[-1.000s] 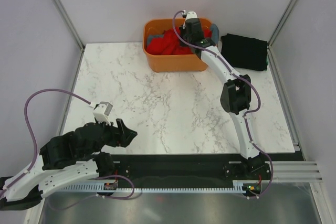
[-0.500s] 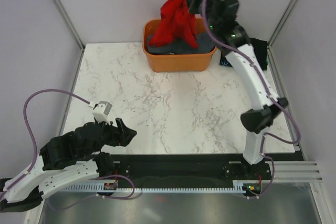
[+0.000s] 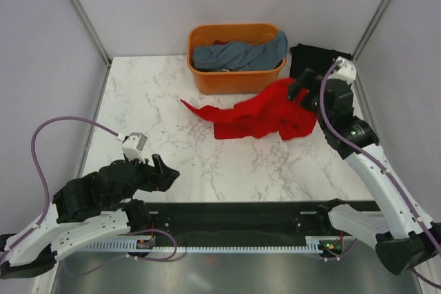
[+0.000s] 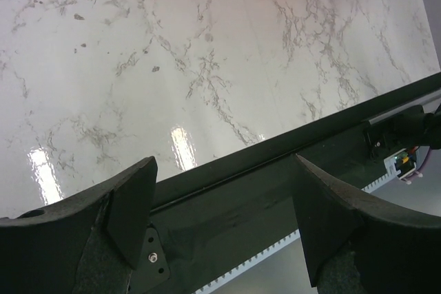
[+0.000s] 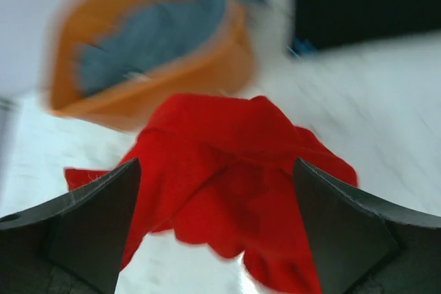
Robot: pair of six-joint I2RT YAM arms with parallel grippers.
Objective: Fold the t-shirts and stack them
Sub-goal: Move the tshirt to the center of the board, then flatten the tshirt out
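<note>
Three shirts: red t-shirt [image 3: 258, 116] is still falling crumpled onto the desk [image 3: 172, 101], just in front of the orange tub [image 3: 234, 85]. The grey-blue shirt [image 3: 238, 55] is heaped in the tub, and the black shirt [image 3: 311, 56] lies at the far right corner, looking folded to me.
Why red goes there: my guess is the bare marble gives room to flatten and fold it.
Right hand [image 5: 215, 164]: fingers spread wide, hovering by the red shirt's right edge and gripping nothing. Its wrist view is blurry.
Left hand [image 4: 224, 163]: also spread and empty, parked in the air at the near edge, well apart from the cloth. I reckon that keeps it out of the way.
Next, I think: pull the red shirt flat first, probably with both hands.
Risk: it's so bunched that a pinch could grab two layers at once.
</note>
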